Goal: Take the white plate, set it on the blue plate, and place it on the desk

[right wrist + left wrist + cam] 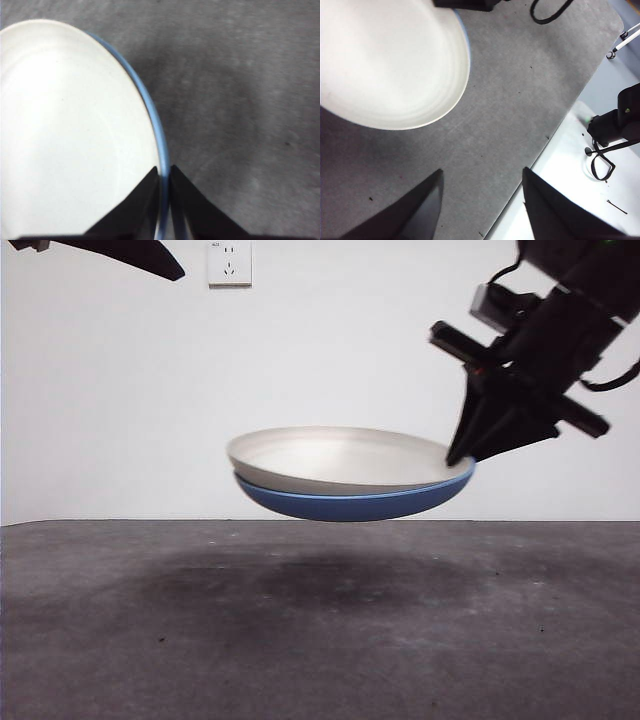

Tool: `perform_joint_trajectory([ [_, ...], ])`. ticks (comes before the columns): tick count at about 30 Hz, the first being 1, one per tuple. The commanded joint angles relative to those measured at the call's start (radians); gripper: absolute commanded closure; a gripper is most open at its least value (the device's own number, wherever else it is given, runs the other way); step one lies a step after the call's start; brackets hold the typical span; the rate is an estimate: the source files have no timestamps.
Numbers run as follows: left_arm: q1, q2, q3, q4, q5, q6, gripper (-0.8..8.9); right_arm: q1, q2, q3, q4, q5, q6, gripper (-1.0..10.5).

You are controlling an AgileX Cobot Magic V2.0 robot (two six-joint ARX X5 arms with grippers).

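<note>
1. The desk (320, 640) lies directly below your stacked plates.
2. The white plate (340, 458) sits nested in the blue plate (350, 502), both airborne.
3. Your right hand (462, 462) pinches their rims.
4. The left hand (480, 200) hangs open, empty.

My fingers (164, 200) look matt black; the white plate (340, 460) matt and smooth, the blue plate (350, 505) glossy, the worktop (320, 640) rough, mottled grey.
</note>
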Motion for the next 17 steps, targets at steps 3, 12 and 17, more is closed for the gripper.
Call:
perform_joint_trajectory([
  [3,-0.008,0.003,0.01,0.01,0.004,0.005,5.64,0.03,0.088,0.056,0.028,0.023,0.037,9.3],
  [12,-0.008,0.003,0.01,0.01,0.004,0.005,5.64,0.052,0.245,0.087,0.053,0.023,0.038,9.3],
  [17,-0.008,0.003,0.01,0.008,0.004,0.005,5.64,0.052,0.295,0.087,0.055,0.024,0.037,9.3],
])
